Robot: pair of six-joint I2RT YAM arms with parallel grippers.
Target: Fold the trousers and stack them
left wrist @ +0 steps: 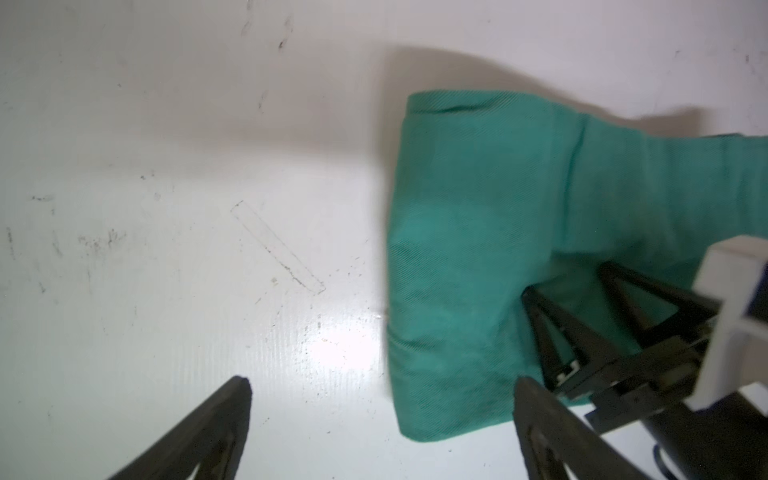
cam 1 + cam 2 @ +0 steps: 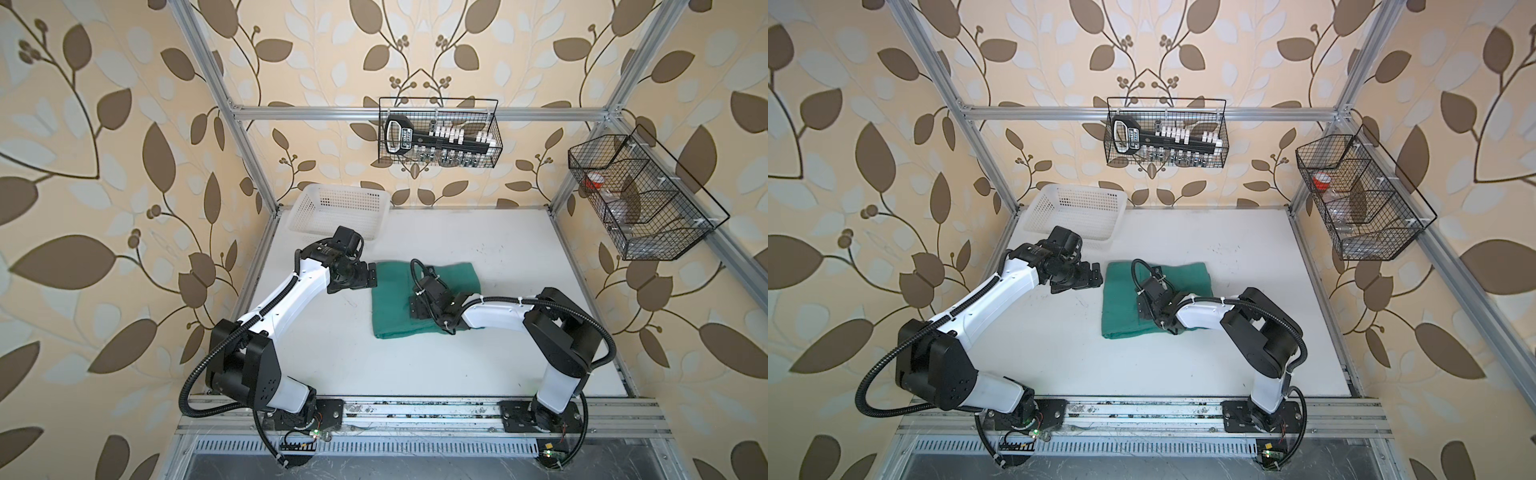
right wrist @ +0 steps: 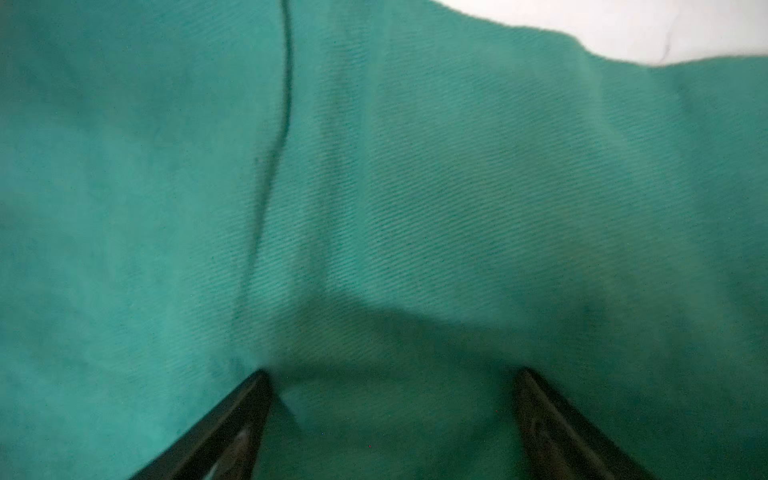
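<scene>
Right hand [image 3: 392, 374] gapes empty over folded trousers [image 2: 390, 316]; left hand [image 1: 382, 380] gapes empty beside them.

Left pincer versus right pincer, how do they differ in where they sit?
The left pincer hangs over bare table just left of the trousers; the right pincer is low over the folded cloth itself. The left pincer sits nearer the white basket than the right pincer. Both stand open, holding nothing.

Open white table [image 2: 540, 291] stretches right of and before the folded trousers [image 2: 390, 318]; a white basket [image 2: 345, 208] fills the far left corner, the left gripper [image 2: 371, 277] crowds the cloth's left edge, the right arm [image 2: 494, 318] overhangs its near half.
</scene>
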